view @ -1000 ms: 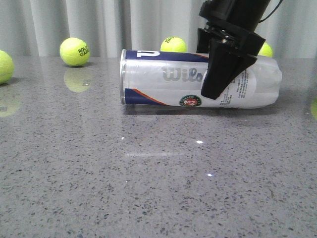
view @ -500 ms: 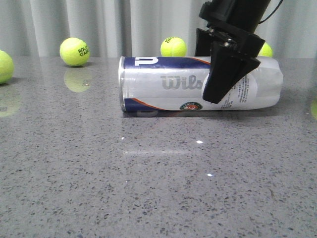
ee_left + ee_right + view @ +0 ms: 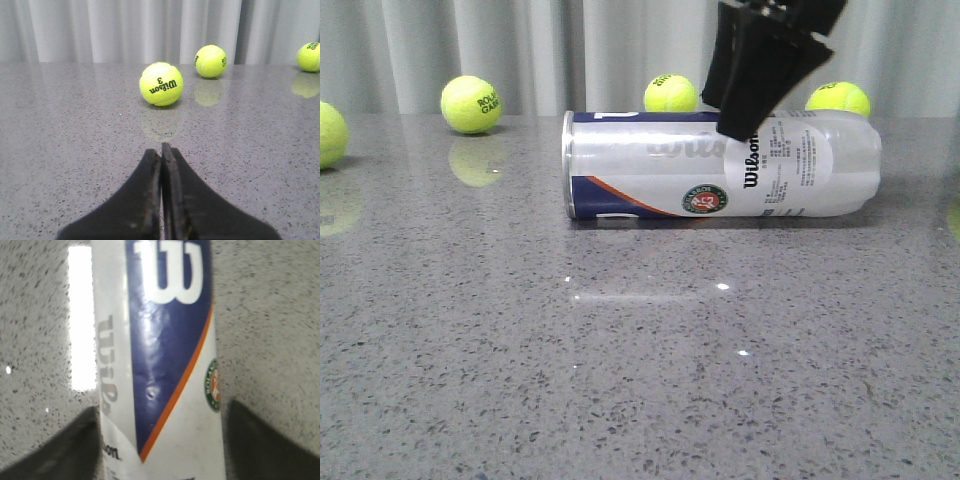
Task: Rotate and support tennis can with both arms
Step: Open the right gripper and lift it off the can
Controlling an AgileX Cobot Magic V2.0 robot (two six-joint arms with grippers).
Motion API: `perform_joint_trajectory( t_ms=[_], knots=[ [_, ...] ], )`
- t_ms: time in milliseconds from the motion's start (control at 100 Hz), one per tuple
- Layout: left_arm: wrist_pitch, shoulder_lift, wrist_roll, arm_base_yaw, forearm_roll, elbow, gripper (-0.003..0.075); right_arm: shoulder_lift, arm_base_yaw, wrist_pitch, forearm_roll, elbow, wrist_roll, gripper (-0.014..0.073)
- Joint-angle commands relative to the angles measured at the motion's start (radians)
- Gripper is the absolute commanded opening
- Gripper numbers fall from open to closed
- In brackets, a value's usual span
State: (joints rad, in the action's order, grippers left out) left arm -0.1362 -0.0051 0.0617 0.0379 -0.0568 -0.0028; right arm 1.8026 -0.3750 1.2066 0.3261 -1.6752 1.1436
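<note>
The tennis can (image 3: 720,165) lies on its side on the tabletop (image 3: 640,360) while the right end effector (image 3: 760,70) hangs spread wide astride it, gripping nothing, apparently poised to roll it; the left end effector (image 3: 161,200) is closed and empty.

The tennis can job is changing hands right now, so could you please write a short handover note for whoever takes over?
Left gripper: shut, empty, over bare table, away from the can.
Right gripper: open, above the tennis can, its fingers straddling it in the right wrist view, no clear contact.
The can lies on its side on the grey table, silver rim toward the left arm's side, Roland Garros emblem facing the front camera.
Done: nothing can be confirmed from this moment alone.
Left: bring the left arm in to support the can, then rotate it.
</note>
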Motion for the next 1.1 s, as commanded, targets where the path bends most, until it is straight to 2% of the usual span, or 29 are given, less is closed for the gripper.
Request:
perform_joint_trajectory(
  t_ms=[0, 80, 130, 420, 620, 850, 1090],
  knots=[
    [0.078, -0.037, 0.003, -0.001, 0.002, 0.047, -0.0021, -0.064, 0.0, -0.002, 0.028, -0.035, -0.089, 0.0195],
    [0.078, -0.037, 0.003, -0.001, 0.002, 0.047, -0.0021, -0.066, 0.0, 0.002, 0.028, -0.035, -0.158, -0.0074],
    [0.078, -0.037, 0.003, -0.001, 0.002, 0.047, -0.0021, -0.066, 0.0, -0.001, 0.028, -0.035, -0.199, -0.0053],
    [0.078, -0.037, 0.003, -0.001, 0.002, 0.047, -0.0021, -0.126, 0.006, -0.109, 0.0, -0.034, -0.451, -0.0057],
    [0.078, -0.037, 0.003, -0.001, 0.002, 0.047, -0.0021, -0.204, 0.039, -0.173, -0.001, -0.009, -0.775, -0.0057],
    [0.078, -0.037, 0.003, -0.001, 0.002, 0.047, -0.0021, -0.356, 0.085, -0.344, -0.003, 0.174, -1.025, -0.0057],
    [0.078, -0.037, 0.003, -0.001, 0.002, 0.047, -0.0021, -0.535, 0.116, -0.558, -0.011, 0.444, -1.07, -0.0057]
  ],
)
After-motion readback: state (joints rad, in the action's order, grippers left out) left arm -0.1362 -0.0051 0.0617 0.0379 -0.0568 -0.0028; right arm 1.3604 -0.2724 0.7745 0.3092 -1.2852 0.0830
